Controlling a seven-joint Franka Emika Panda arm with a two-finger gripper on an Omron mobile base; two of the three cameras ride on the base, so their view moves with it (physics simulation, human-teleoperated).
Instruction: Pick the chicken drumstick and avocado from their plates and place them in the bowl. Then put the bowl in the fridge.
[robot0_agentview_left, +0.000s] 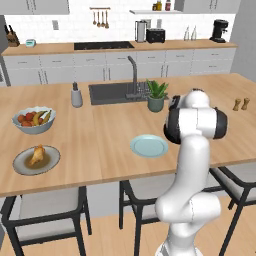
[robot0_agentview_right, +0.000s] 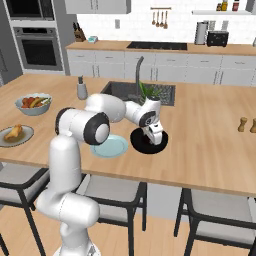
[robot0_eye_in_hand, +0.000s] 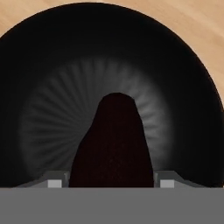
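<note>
Gripper (robot0_agentview_right: 153, 140) is low over the black bowl (robot0_agentview_right: 137, 143), pointing straight down into it. In hand view the avocado (robot0_eye_in_hand: 114, 144) sits between the two finger tips w/ the bowl's ribbed inside (robot0_eye_in_hand: 52, 127) right behind it. Jaws are set apart w/ the avocado filling the gap, so it reads as clamped on the fruit; can't tell if it already touches the bowl floor.

Step in hand, my read: avocado drop-off into the bowl, 1st of the two transfers. Pale blue plate (robot0_agentview_left: 149, 146) is bare, just beside the bowl in right base view, so that's prob where the avocado came from.

Drumstick (robot0_agentview_left: 36, 155) sits on the grey plate (robot0_agentview_left: 22, 167) far left of the counter (robot0_agentview_left: 100, 135), well apart from the bowl, near the fruit bowl (robot0_agentview_left: 34, 120). Not yet picked.

Next move calls for: spread the jaws so the avocado settles in the bowl, lift clear of the rim, then a long swing left to the drumstick. Lumpy shape, so grip across the thick part. After that the bowl goes to the fridge, likely needs base driving.

Risk: avocado is egg-shaped, may roll on release, but bowl wall should keep it in
</note>
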